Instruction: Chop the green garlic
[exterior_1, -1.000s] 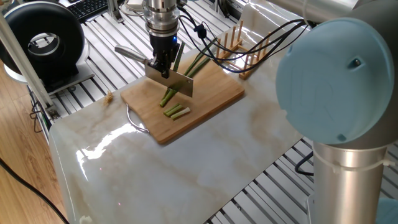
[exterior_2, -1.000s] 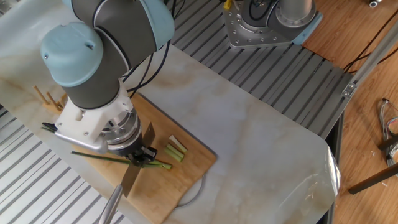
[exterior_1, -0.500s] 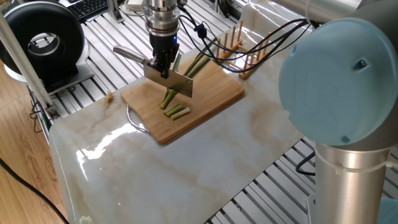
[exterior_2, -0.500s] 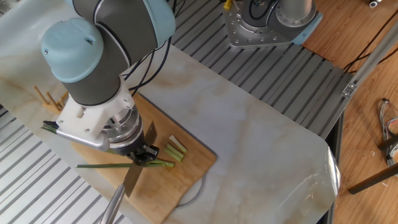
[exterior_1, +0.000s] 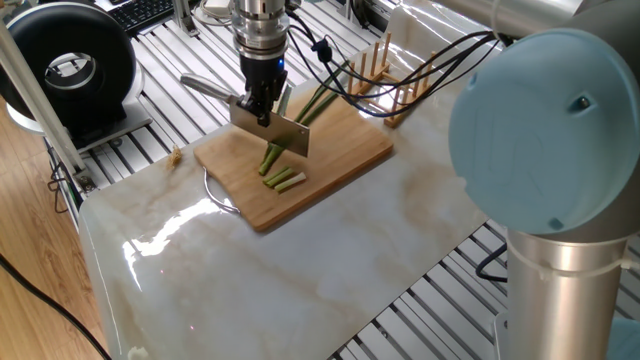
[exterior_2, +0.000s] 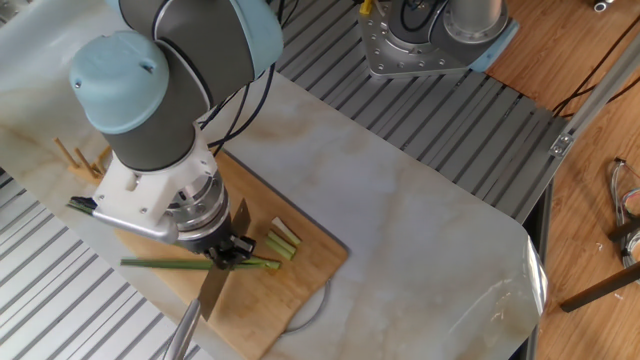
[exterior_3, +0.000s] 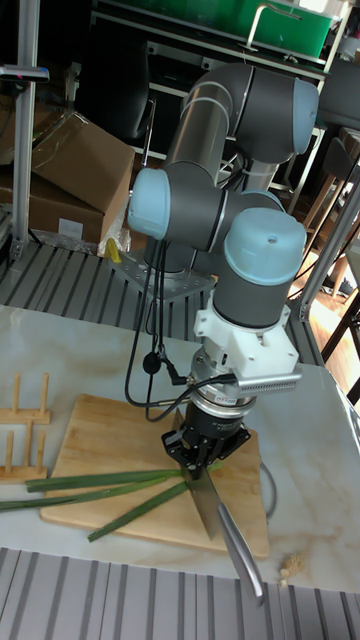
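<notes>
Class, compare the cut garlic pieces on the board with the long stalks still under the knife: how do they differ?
The cut pieces are short and pale green; the long stalks are long and darker green. The pieces lie wholly on the cutting board; the stalks run past its edge. Both are green garlic.

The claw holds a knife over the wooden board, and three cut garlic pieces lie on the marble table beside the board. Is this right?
Not quite: in one fixed view the three cut pieces lie on the wooden board, not on the marble table. The claw does hold the knife over it.

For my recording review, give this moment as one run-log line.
gripper: shut on knife | knife: blade over green garlic | cut pieces: on cutting board | phase: chopping
</notes>
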